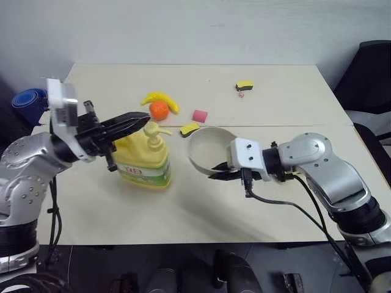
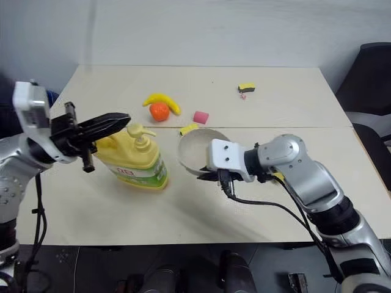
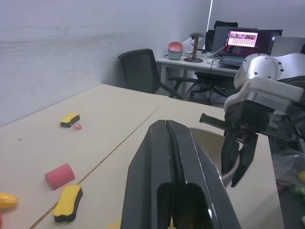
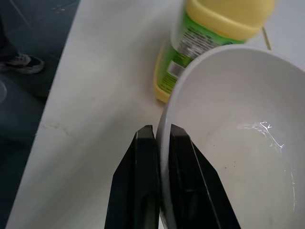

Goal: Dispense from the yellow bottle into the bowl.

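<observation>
Evidently the right gripper (image 4: 159, 143) has its jaws clamped on the bowl (image 4: 238, 124) rim, tilting it beside the yellow bottle (image 1: 143, 160) on the worktop (image 1: 275, 91) (ready to catch liquid); the left gripper (image 1: 142, 120), jaws together, hovers above the pump.

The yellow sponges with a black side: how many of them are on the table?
2. One sponge lies at the far right of the table, beside a small pink scrap. The other sponge lies near the middle, between the pink block and the bowl. More may be hidden behind the arms.
</observation>
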`<state>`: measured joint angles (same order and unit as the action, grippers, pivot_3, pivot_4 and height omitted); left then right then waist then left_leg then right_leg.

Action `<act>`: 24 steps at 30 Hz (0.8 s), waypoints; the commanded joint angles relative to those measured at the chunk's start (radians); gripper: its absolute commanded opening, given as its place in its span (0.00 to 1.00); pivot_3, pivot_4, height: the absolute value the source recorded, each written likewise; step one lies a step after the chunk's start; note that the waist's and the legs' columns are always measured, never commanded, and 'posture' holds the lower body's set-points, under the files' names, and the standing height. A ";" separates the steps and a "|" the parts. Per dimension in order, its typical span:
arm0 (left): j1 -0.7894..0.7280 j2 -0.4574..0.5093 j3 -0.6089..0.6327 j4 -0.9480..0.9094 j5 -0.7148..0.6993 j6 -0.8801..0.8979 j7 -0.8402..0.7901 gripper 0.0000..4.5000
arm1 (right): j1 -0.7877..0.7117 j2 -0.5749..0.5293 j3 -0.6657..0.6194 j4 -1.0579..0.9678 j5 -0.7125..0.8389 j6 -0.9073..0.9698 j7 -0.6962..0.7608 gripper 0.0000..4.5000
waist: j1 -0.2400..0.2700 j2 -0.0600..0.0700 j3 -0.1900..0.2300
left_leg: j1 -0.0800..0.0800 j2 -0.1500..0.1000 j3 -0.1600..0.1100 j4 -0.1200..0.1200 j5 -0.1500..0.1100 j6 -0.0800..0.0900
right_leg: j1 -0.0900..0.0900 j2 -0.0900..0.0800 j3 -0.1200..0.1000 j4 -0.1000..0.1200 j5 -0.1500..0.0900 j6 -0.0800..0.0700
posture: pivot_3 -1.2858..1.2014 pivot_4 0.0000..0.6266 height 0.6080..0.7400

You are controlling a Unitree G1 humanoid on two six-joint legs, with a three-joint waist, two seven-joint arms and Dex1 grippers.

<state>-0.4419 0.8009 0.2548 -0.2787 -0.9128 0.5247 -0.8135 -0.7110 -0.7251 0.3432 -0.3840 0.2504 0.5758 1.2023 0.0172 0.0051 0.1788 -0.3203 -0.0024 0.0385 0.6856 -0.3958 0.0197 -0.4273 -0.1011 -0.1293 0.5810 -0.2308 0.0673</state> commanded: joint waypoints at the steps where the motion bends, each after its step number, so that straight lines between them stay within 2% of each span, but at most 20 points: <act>1: -0.031 -0.014 -0.004 0.000 0.036 -0.016 -0.007 0.01 | -0.043 0.014 0.009 -0.035 0.018 0.005 0.017 0.00 | 0.000 0.000 0.000 | 0.000 0.000 0.000 0.000 0.000 0.000 | 0.000 0.000 0.000 0.000 0.000 0.000 | 0.52 0.24 1.00; 12: -0.067 -0.054 -0.059 0.031 0.134 0.014 0.016 0.01 | -0.191 0.114 0.077 0.038 -0.027 0.037 -0.011 0.00 | -0.017 -0.001 0.000 | 0.000 0.001 -0.001 0.001 0.001 -0.002 | 0.000 0.000 0.000 0.002 0.000 0.000 | 0.52 0.24 1.00; 21: -0.058 -0.041 -0.100 0.019 0.164 0.108 0.042 0.01 | -0.265 0.138 0.079 0.081 -0.043 0.055 -0.013 0.00 | -0.019 -0.001 0.000 | 0.001 0.001 -0.001 0.001 0.001 -0.002 | 0.000 -0.002 0.000 0.002 0.000 0.000 | 0.52 0.24 1.00; 24: -0.031 -0.027 -0.124 0.020 0.167 0.188 0.080 0.01 | -0.279 0.155 0.086 0.095 -0.050 0.054 -0.015 0.00 | -0.020 -0.001 -0.001 | 0.001 0.000 -0.001 0.001 0.001 -0.002 | 0.000 -0.003 0.001 0.003 0.000 0.000 | 0.52 0.24 1.00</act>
<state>-0.5156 0.7655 0.1830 -0.2742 -0.7838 0.6301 -0.7574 -0.9580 -0.5811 0.4369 -0.2676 0.1986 0.6356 1.1891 -0.0028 0.0043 0.1782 -0.3186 -0.0021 0.0380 0.6863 -0.3946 0.0179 -0.4269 -0.1050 -0.1287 0.5838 -0.2308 0.0673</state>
